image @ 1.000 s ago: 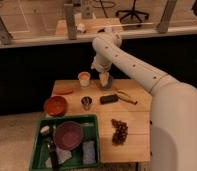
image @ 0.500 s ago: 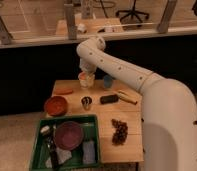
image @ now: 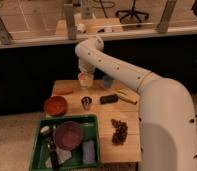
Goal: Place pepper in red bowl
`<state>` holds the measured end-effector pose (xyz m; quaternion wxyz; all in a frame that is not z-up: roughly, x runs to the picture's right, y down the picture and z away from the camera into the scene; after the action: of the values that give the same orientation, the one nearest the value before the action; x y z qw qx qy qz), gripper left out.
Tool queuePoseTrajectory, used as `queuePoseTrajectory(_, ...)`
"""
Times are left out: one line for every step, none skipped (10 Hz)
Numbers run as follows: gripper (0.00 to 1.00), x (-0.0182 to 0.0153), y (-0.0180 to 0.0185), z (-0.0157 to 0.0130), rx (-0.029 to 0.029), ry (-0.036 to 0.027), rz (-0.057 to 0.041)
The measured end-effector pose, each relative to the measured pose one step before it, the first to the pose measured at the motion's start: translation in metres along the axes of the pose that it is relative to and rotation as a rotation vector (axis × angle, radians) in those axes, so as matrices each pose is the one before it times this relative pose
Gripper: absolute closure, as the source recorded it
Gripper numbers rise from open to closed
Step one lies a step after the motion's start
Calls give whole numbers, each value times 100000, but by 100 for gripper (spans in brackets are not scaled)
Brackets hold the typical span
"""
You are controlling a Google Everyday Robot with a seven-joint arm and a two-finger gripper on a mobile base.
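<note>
Red bowl (image: 56,105), empty, open side up, ready to receive. Just behind the red bowl, slightly right: pepper (image: 64,90), flat and free, not yet taken. Further right and behind the red bowl: gripper (image: 86,73), spread wide, holding nothing, high above the table, in front of a pale cup (image: 86,80) in the view — probably must go left for the pepper.

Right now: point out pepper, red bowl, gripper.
pepper (image: 64,91), camera view, its middle.
red bowl (image: 56,106), camera view, bare inside.
gripper (image: 86,74), camera view, its tip, in front of the cup (image: 85,82).
</note>
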<state>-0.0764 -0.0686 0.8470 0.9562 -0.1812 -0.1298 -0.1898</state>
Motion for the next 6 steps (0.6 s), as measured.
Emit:
queuePoseTrajectory(20, -461, 81, 754, -1501, -479, -125)
queuePoseTrajectory(20, -943, 134, 1276, -2620, -1077, -1067)
queuePoseTrajectory(20, -1359, -51, 1196, -2410, -1321, -1687)
queuePoseTrajectory(20, -912, -71, 902, -1579, -889, -1380)
queuePoseTrajectory(20, -523, 0, 1139, -1699, -823, -1093)
queuePoseTrajectory(20, -326, -50, 765, -985, -665, -638)
